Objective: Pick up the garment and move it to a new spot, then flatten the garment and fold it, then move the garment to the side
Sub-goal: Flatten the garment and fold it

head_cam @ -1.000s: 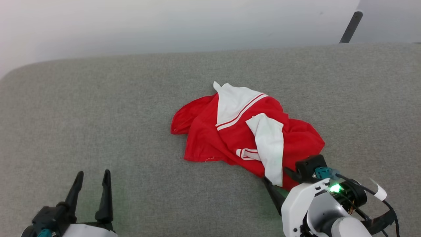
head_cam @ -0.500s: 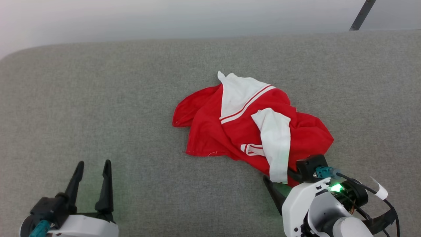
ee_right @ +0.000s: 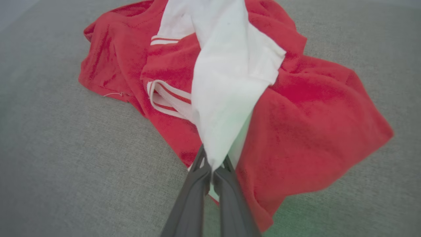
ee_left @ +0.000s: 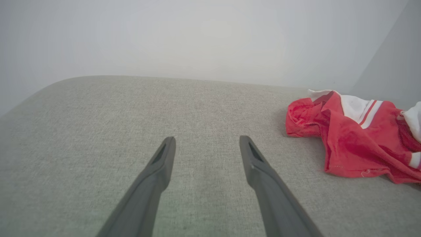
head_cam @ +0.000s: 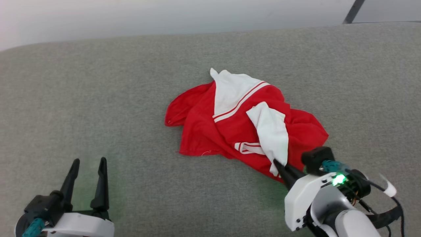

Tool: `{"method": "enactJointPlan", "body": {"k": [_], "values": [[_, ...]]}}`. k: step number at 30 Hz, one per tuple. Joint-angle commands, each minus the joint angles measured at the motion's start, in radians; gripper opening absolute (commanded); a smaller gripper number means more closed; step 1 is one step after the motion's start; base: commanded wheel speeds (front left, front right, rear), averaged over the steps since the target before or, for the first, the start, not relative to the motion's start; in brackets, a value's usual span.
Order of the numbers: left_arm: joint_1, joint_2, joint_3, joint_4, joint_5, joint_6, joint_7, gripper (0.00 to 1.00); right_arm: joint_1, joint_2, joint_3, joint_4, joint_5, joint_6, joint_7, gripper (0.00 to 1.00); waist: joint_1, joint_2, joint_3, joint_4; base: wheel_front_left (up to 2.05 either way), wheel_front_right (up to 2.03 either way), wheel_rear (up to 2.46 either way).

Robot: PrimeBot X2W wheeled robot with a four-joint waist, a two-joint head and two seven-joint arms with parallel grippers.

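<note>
Step in hand: the first pick-up, grasp made, lift not yet begun. The right gripper (head_cam: pixel 279 164) is clenched on the end of the white sleeve (ee_right: pixel 227 82), at the near right edge of the garment (head_cam: pixel 227 135). The garment lies crumpled, right of centre on the grey upholstered surface (head_cam: pixel 98 98). The left gripper (head_cam: pixel 88 162) is spread and empty, well apart to the left. Next, as I judge it: raise and carry without the thin pinch slipping.
</note>
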Motion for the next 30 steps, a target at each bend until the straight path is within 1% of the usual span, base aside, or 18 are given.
{"method": "enactJointPlan", "body": {"k": [1,4,7,12,14,16,18,19,21,22,23,25,26,28,30], "values": [[-0.004,0.005,0.003,-0.002,-0.007,-0.002,0.000,1.00,-0.014,0.001,-0.010,-0.010,0.003,0.000,-0.016,0.00,0.0000,-0.0001,0.002,-0.014,0.00,0.00,0.00],[-0.003,0.012,0.006,-0.008,-0.007,-0.002,0.000,1.00,-0.016,0.001,-0.050,-0.042,0.011,0.000,-0.041,0.00,0.0000,-0.0001,0.005,-0.036,0.00,0.00,0.00],[-0.001,0.021,0.006,-0.014,-0.008,-0.002,0.000,1.00,-0.006,0.001,-0.123,-0.094,0.009,0.000,-0.062,0.00,0.0000,-0.0001,0.009,-0.059,0.00,0.00,0.00],[-0.005,0.038,0.005,-0.026,-0.010,-0.002,0.000,1.00,0.027,0.001,-0.281,-0.180,0.008,0.000,-0.079,0.00,0.0000,-0.0001,0.024,-0.095,0.00,0.00,0.00],[-0.010,0.047,0.000,-0.028,-0.015,-0.002,0.000,1.00,0.035,0.001,-0.347,-0.183,0.043,0.000,-0.093,0.00,0.0000,-0.0001,0.031,-0.105,0.00,0.00,0.00],[-0.015,0.055,-0.005,-0.030,-0.017,-0.002,0.000,1.00,0.047,0.002,-0.409,-0.170,0.015,0.000,-0.109,0.00,0.0000,-0.0001,0.038,-0.109,0.00,0.00,0.00],[-0.018,0.065,-0.007,-0.033,-0.022,-0.002,0.000,1.00,0.045,0.001,-0.483,-0.137,0.074,0.000,-0.143,0.00,0.0000,-0.0001,0.049,-0.114,0.00,0.00,0.00],[-0.022,0.068,-0.011,-0.034,-0.025,-0.002,0.000,1.00,0.050,0.001,-0.515,-0.114,0.059,0.000,-0.157,0.00,0.0000,-0.0001,0.053,-0.114,0.00,0.00,0.00],[-0.024,0.080,-0.019,-0.033,-0.029,-0.002,0.000,1.00,0.043,0.000,-0.591,-0.048,0.100,0.000,-0.192,0.00,0.0000,-0.0001,0.063,-0.114,0.00,0.00,0.00],[-0.025,0.085,-0.020,-0.032,-0.030,-0.002,0.000,1.00,0.036,0.000,-0.623,-0.011,0.098,0.000,-0.211,0.00,0.0000,-0.0001,0.067,-0.113,0.00,0.00,0.00],[-0.027,0.090,-0.022,-0.030,-0.033,-0.002,0.000,1.00,0.033,0.002,-0.639,0.025,0.080,0.000,-0.228,0.00,0.0000,-0.0001,0.069,-0.111,0.00,0.00,0.00],[-0.028,0.099,-0.021,-0.030,-0.035,-0.002,0.000,1.00,0.012,0.002,-0.664,0.100,0.121,0.000,-0.268,0.00,0.0000,-0.0001,0.073,-0.110,0.00,0.00,0.00],[-0.028,0.102,-0.020,-0.031,-0.039,-0.002,0.000,1.00,0.011,0.001,-0.670,0.131,0.112,0.000,-0.287,0.00,0.0000,-0.0001,0.075,-0.111,0.00,0.00,0.00],[-0.024,0.108,-0.014,-0.031,-0.047,-0.002,0.000,1.00,-0.004,0.001,-0.672,0.189,0.131,0.000,-0.326,0.00,0.0000,-0.0001,0.076,-0.115,0.00,0.00,0.00],[-0.022,0.114,-0.010,-0.033,-0.060,-0.002,0.000,1.00,-0.020,0.000,-0.673,0.237,0.117,0.000,-0.362,0.00,0.0000,-0.0001,0.076,-0.121,0.00,0.00,0.00]]}}
